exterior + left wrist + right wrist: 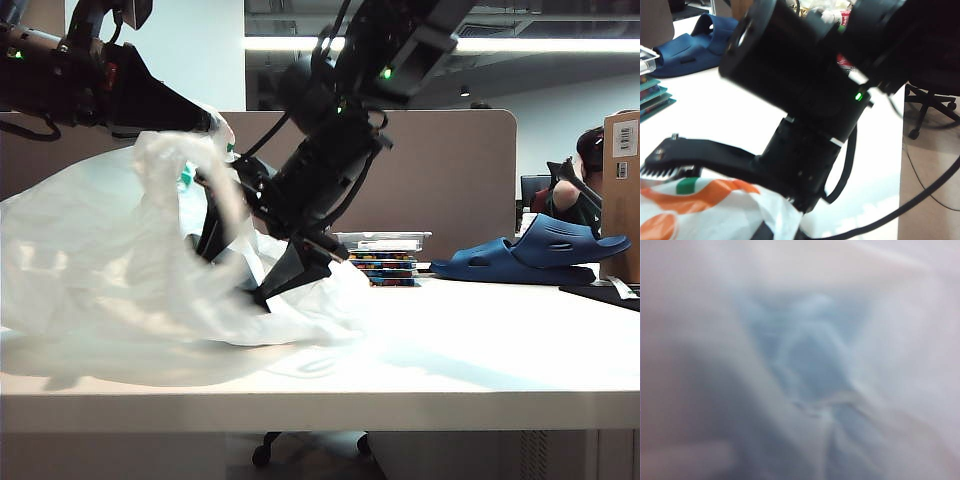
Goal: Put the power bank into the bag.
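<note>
The bag (110,280) is a thin white translucent carrier lying on the table's left, its top pulled up. My left gripper (212,122) is shut on that raised edge. The left wrist view shows the white film pinched in the left gripper (785,232), with the bag's (705,210) orange and green print beside it. My right gripper (235,278) reaches down into the bag's mouth with its fingers (290,275) spread apart. One toothed finger (700,155) lies over the print. Film hides the space between the fingers. The right wrist view holds only blurred bag film (810,365). The power bank is hidden.
A dark blue clog shoe (535,255) (690,45) lies at the table's far right. Beside it is a stack of flat boxes (385,260) (652,95), and a cardboard box (622,190) stands at the right edge. An office chair (932,100) stands off the table.
</note>
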Tool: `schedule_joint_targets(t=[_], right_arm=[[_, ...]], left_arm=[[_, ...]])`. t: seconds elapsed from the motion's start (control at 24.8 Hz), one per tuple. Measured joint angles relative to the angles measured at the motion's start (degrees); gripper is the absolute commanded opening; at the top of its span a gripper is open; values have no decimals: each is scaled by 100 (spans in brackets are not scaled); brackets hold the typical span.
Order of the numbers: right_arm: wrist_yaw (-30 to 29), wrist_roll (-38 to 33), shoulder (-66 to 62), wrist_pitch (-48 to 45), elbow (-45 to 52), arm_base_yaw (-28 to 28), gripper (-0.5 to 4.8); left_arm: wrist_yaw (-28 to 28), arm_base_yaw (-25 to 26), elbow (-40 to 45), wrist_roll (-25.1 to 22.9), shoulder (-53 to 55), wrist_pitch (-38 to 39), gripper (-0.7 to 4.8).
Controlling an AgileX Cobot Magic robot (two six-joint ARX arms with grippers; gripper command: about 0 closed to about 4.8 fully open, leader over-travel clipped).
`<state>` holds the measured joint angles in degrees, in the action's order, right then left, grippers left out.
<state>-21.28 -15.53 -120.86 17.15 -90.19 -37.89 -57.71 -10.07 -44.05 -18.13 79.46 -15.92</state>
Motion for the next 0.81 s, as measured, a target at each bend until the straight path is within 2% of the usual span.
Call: schedule_joint_targets(t=[0.16, 0.28, 0.36, 0.48, 0.81], right_arm=[[-181, -304, -37, -553, -2, -7, 230], [-564, -590, -37, -793, -2, -31, 230], [-625, -619, -39, -787, -2, -83, 230], [-892, -671, -142, -833, -2, -125, 230], [-852, -715, -568, -868, -13, -142, 244]], left_arm=[[72, 2, 0, 0, 2, -11, -6], [619, 4, 2, 0, 2, -15, -6], [730, 4, 2, 0, 2, -15, -6], [761, 17, 2, 0, 0, -13, -6], [785, 11, 2, 0, 0, -15, 0]])
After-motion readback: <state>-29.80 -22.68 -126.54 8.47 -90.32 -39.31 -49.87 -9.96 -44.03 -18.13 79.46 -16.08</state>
